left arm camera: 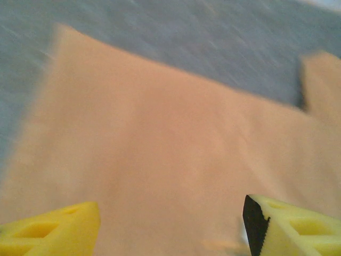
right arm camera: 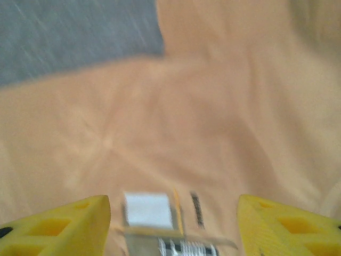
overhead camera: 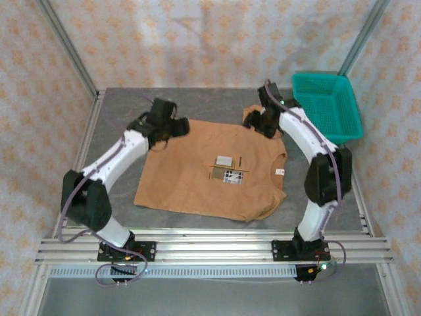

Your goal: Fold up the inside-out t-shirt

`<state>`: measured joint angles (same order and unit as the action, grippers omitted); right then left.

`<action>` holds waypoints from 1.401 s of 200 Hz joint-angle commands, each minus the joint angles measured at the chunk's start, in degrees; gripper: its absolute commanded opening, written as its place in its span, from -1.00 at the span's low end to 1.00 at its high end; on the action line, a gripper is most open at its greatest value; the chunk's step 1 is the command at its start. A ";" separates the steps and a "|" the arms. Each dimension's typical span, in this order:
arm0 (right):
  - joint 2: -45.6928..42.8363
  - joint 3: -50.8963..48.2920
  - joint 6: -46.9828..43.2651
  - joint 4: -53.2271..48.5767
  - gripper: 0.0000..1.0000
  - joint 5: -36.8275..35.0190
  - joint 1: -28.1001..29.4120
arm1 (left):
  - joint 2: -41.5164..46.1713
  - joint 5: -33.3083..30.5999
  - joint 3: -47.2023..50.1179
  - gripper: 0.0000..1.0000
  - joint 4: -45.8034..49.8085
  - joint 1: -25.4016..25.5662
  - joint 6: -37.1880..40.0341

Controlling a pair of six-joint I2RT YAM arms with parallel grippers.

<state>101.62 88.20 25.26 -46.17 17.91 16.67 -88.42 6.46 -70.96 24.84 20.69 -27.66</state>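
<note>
The inside-out t-shirt (overhead camera: 191,181) lies spread flat on the grey table, tan, with white label patches (overhead camera: 227,168) near its middle. My left gripper (overhead camera: 179,128) hovers at the shirt's far left corner. In the left wrist view it (left arm camera: 170,229) is open, its yellow fingers (left arm camera: 53,229) wide apart over bare cloth (left arm camera: 160,144). My right gripper (overhead camera: 262,123) is over the far right sleeve. In the right wrist view it (right arm camera: 173,226) is open too, with the shirt (right arm camera: 202,106) and a white label (right arm camera: 148,209) below the gap. Neither gripper holds anything.
A teal plastic basket (overhead camera: 342,112) stands at the back right corner of the table. Bare grey tabletop (overhead camera: 125,108) runs along the far edge and the left side. Metal frame posts (overhead camera: 66,46) and patterned walls close in the sides.
</note>
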 commanded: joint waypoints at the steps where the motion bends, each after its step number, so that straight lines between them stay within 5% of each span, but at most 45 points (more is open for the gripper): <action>1: -6.69 -14.19 1.47 8.23 0.30 0.74 -0.49 | 0.82 5.40 12.51 0.44 -13.49 1.62 -9.04; 29: -8.59 -26.86 2.25 13.21 0.30 2.25 -0.37 | -2.08 4.47 18.54 0.43 -17.08 1.28 -10.18; 55: -1.94 -27.83 2.50 16.19 0.30 1.49 -0.54 | -8.35 6.17 17.61 0.41 -17.78 -1.82 -10.07; 136: 22.06 5.17 -2.06 9.47 0.30 -0.53 -3.33 | -22.65 3.13 2.65 0.37 -11.84 -12.88 -4.28; 179: 3.80 -6.76 -3.62 5.08 0.22 -4.64 -0.41 | -10.56 0.44 3.69 0.33 -5.61 -6.94 -1.42; 219: -15.78 -29.42 -0.94 10.85 -0.24 -1.74 4.96 | 3.06 -2.48 10.81 0.16 -1.93 2.95 -2.58; 280: -17.35 -38.79 2.41 18.84 -0.20 -2.60 14.73 | 16.03 3.39 31.81 -0.14 -16.78 8.59 -16.10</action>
<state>82.54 48.88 26.39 -31.22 17.74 28.80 -75.40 8.88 -44.34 14.20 27.70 -37.76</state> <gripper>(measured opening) 0.380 0.434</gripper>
